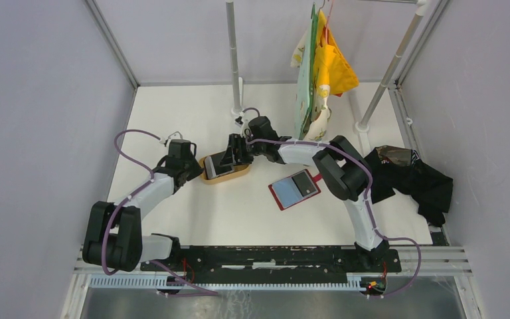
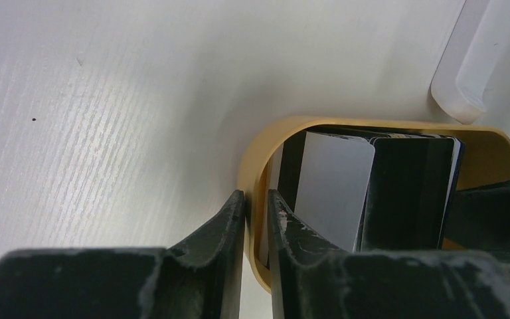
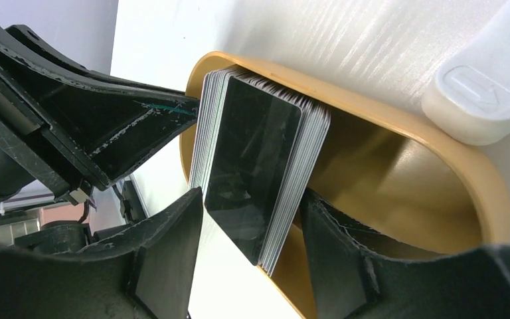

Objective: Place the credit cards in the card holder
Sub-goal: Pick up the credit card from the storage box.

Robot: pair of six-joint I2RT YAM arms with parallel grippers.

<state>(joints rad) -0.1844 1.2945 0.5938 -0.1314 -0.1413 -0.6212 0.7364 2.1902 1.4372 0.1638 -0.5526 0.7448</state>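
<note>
Spreading across most of the overhead view, the white table point(image 1: 192, 219) carries everything, with a crumpled black cloth point(image 1: 412, 178) off at its right edge. Both arms reach in to the tan oval tray point(image 1: 229, 178) left of centre. The card holder point(image 1: 295, 188) lies open and flat to the right of the tray, apart from it. A dark patch on its lining may be a pocket or a card; I cannot tell which.

The left gripper point(image 2: 257, 212) is clenched on the tray's wall, one finger outside and one inside, probably to steady it. The right gripper point(image 3: 252, 196) straddles the credit cards point(image 3: 255, 153), a thick stack standing on edge and tilted inside the tray, a dark card facing out. Its fingers are still open and closing around the stack, so it has not grasped any cards yet.

Each card is likely light, stiff and glossy, and they would slide readily over one another. A stack squeezed only by its edges could fan out or shed cards when lifted. A pinch across the flat faces of a single card, near one short end, looks safer — it leaves the other end free to enter a pocket.
</note>
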